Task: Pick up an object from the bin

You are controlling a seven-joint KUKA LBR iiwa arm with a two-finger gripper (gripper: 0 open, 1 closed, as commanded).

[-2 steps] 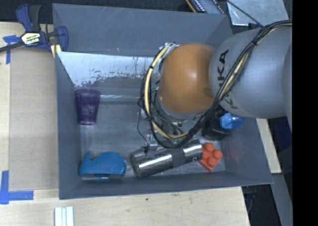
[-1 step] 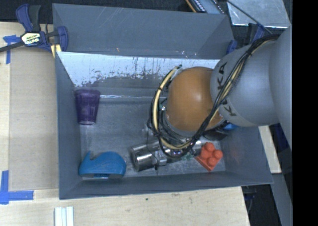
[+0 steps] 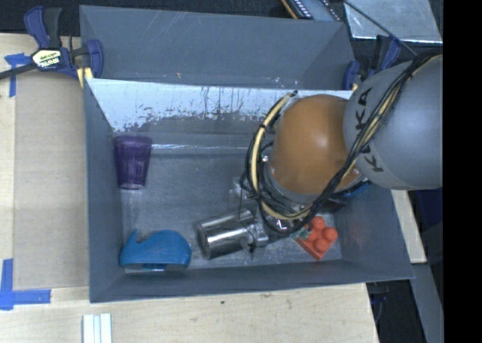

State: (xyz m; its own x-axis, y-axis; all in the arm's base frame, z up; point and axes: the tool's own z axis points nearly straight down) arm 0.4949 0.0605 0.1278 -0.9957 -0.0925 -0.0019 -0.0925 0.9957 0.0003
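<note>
My hand (image 3: 254, 227) is low over the floor of the bin (image 3: 226, 62), tucked under my orange wrist cover (image 3: 309, 145). The cover hides enough that I cannot tell how far open the hand is, or whether it has hold of anything. Just beside it, on the side away from my arm, a shiny metal cylinder (image 3: 222, 234) lies on its side; I take that for the pick. Near the hand's other side sits a red studded block (image 3: 318, 237). Beyond the cylinder is a blue rounded piece (image 3: 156, 250), and well apart a purple cup (image 3: 132, 160). The smooth cylinder may roll or slip free if I close off-centre. My wrist points steeply down, with cables looped round it.
</note>
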